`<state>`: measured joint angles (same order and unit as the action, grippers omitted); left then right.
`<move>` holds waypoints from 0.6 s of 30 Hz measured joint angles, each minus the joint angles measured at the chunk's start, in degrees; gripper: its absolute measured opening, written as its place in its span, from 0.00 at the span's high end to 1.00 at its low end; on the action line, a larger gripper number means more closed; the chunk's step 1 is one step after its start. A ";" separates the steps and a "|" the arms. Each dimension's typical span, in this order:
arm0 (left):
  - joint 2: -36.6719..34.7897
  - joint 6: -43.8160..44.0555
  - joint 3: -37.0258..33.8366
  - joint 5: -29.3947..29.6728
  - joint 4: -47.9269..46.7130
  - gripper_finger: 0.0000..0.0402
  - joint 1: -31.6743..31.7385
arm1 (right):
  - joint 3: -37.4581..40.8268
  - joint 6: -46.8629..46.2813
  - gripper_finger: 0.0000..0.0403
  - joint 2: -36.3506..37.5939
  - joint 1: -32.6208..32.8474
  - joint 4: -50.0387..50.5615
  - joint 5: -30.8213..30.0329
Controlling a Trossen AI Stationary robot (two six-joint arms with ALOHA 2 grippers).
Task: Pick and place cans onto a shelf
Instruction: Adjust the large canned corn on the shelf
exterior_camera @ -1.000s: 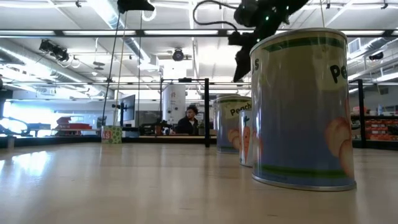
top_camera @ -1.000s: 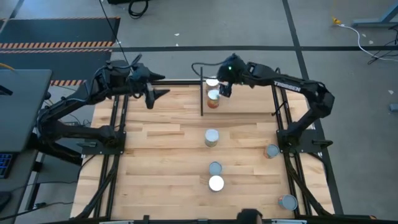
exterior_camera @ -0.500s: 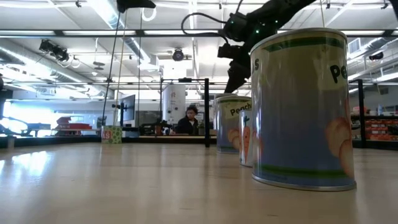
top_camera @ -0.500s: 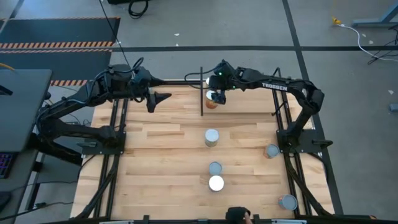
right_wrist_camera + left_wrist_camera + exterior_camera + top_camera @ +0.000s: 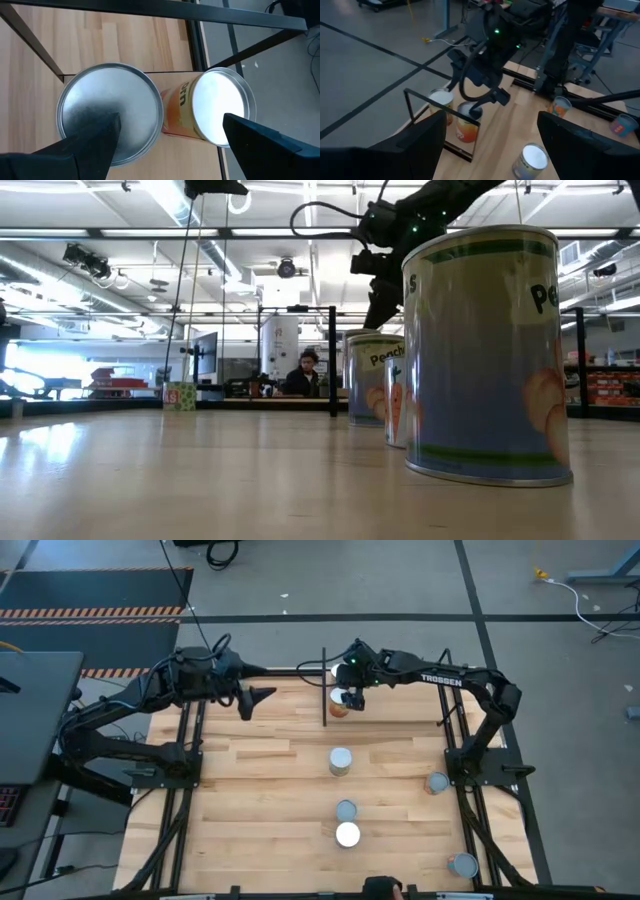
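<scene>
Right now my right gripper (image 5: 352,700) hangs directly over the shelf (image 5: 385,707) at the far edge of the table (image 5: 250,800), fingers spread wide and holding nothing. Through my right wrist camera I look straight down between my two dark fingers (image 5: 85,145) at two cans: the shelf can beneath me (image 5: 110,117), upright with a dull silver lid, and the second shelf can (image 5: 222,110), touching it, orange label showing on its side. Both stand on the light-wood board inside the thin black posts. My fingers span both lids without touching them, as far as I can tell.

Counting from above, I find seven cans in all. Two are on the shelf, showing as one cluster (image 5: 342,700) under my gripper. Five remain on the tabletop: the middle can (image 5: 341,761) alone near the centre, the blue-lidded can (image 5: 346,810) and the white-topped can (image 5: 348,834) just beside each other nearer the front, the right-edge can (image 5: 437,782) by my right arm's base, and the corner can (image 5: 463,865) at the front right.

From table height, three of these stand in a row, the nearest one (image 5: 490,355) looming large with a peach label.

My left gripper (image 5: 258,696) waits above the table's far left part, well apart from every can, fingers (image 5: 415,145) parted and empty.
</scene>
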<state>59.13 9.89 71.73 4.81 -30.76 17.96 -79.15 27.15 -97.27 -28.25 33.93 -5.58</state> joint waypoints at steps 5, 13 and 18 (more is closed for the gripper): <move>0.00 -0.08 0.02 0.12 -0.10 0.21 0.00 | 0.00 0.02 0.10 -0.01 0.00 0.01 -0.79; 0.04 -1.08 0.00 4.26 -4.43 0.21 0.02 | 0.00 -0.22 0.10 -0.02 0.08 0.48 -1.98; 0.04 -1.96 0.02 4.21 -4.75 0.21 0.00 | -1.21 -0.87 0.10 -0.07 0.48 2.93 -2.45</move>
<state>59.18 7.94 71.75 9.02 -35.51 17.96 -80.36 26.28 -97.34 -27.78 36.86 -8.02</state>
